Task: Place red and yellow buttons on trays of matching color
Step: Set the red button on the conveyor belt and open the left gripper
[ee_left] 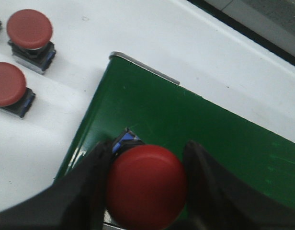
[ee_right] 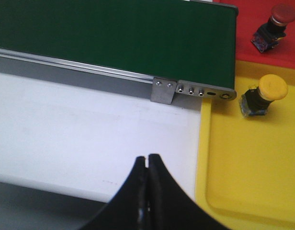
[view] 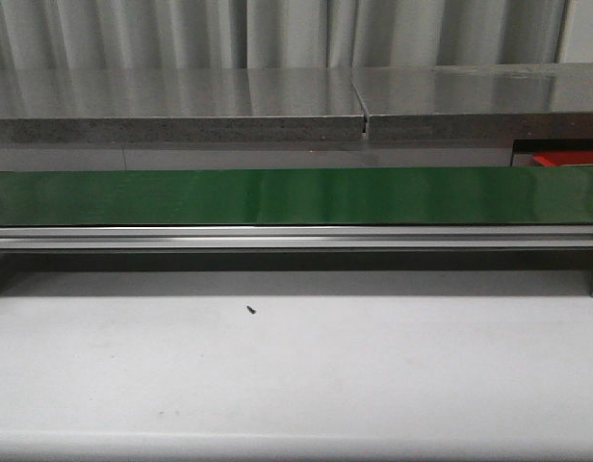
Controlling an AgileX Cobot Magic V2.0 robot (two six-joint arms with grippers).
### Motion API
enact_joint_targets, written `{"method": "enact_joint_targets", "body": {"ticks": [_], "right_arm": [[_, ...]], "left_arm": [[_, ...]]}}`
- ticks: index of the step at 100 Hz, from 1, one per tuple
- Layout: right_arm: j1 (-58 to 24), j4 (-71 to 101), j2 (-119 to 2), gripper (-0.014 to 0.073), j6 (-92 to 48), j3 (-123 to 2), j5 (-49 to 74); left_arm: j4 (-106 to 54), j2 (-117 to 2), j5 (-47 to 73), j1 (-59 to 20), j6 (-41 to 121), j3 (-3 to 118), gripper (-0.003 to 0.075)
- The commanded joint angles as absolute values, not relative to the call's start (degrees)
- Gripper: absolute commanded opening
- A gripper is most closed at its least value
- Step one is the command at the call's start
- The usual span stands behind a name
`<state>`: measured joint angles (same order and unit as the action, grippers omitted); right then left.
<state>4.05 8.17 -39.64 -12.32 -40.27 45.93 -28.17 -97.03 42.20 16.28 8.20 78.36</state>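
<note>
A white bench [view: 296,375] is crossed by a green conveyor belt [view: 296,195]. A red button [ee_left: 146,186] is gripped between the fingers of the left hand [ee_left: 145,191], low over the belt's end. It should be set down upright and released gently. The right hand [ee_right: 147,191] is closed and empty beside the yellow tray [ee_right: 253,163], where a yellow button [ee_right: 262,96] already lies.

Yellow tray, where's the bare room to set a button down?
Most of the yellow tray is bare, in front of its single yellow button, which sits by the green belt end. The red tray strip showing holds one red button.
</note>
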Motion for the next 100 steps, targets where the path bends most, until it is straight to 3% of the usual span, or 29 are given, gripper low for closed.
{"method": "enact_joint_targets", "body": {"ticks": [1, 43, 49, 56, 68, 75, 82, 100], "right_arm": [[4.0, 8.4, -39.4, -0.0117, -12.6, -41.6, 42.9], [4.0, 8.4, -39.4, -0.0117, -12.6, -41.6, 42.9], [4.0, 8.4, -39.4, -0.0117, -12.6, -41.6, 42.9], [4.0, 8.4, -39.4, -0.0117, -12.6, -41.6, 42.9], [4.0, 8.4, -39.4, -0.0117, -12.6, -41.6, 42.9], [4.0, 8.4, -39.4, -0.0117, -12.6, -41.6, 42.9], [4.0, 8.4, -39.4, -0.0117, -12.6, -41.6, 42.9], [4.0, 8.4, -39.4, -0.0117, -12.6, -41.6, 42.9]], "left_arm": [[-30.0, -96.2, 38.9, 14.8, 8.1, 80.0, 0.005], [-30.0, -101.4, 39.2, 13.3, 9.7, 80.0, 0.0071], [-30.0, -101.4, 39.2, 13.3, 9.7, 80.0, 0.0123], [-30.0, -101.4, 39.2, 13.3, 9.7, 80.0, 0.0234], [-31.1, -101.4, 39.5, 13.3, 11.6, 80.0, 0.0525], [-33.0, -101.4, 39.7, 13.3, 13.3, 80.0, 0.0638], [-35.3, -101.4, 40.2, 13.3, 15.0, 80.3, 0.0677], [-38.6, -101.4, 43.9, 13.3, 16.9, 84.6, 0.0672]]}}
